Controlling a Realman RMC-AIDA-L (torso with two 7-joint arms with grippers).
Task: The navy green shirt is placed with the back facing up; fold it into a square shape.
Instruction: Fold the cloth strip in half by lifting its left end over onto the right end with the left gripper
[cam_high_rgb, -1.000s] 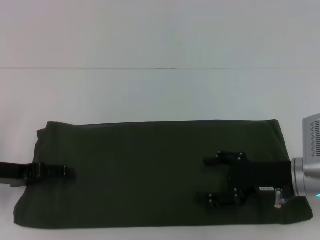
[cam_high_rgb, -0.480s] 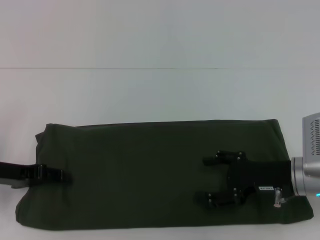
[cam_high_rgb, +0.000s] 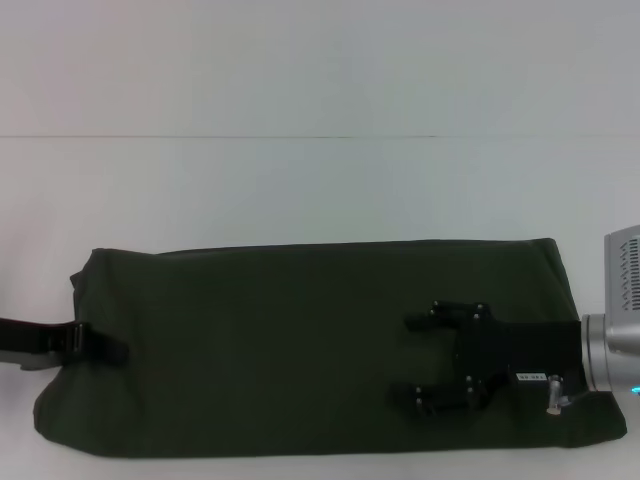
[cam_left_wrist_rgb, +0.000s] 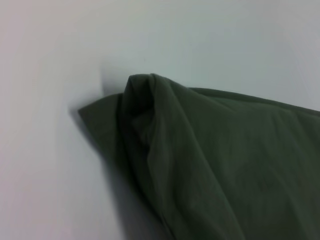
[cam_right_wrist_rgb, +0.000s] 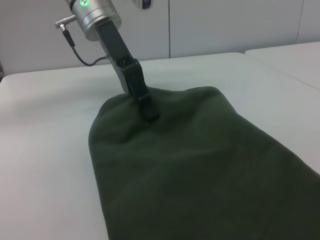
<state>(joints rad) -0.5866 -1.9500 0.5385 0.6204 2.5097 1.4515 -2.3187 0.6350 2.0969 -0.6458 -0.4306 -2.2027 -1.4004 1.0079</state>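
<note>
**Shirt folded long, both claws on it**

My left gripper (cam_high_rgb: 112, 352) sits at the left edge of the navy green shirt (cam_high_rgb: 300, 340), fingers pinched together on the cloth there. The shirt lies as a long folded band across the near part of the white table (cam_high_rgb: 320, 190), plain side up. My right gripper (cam_high_rgb: 412, 360) rests over its right part, fingers spread apart, holding nothing.

White table, one shirt on it

The table (cam_high_rgb: 320, 190) carries the navy green shirt (cam_high_rgb: 300, 340), folded into a long band lying flat along the near edge, plain side up, its left end slightly bunched.
</note>
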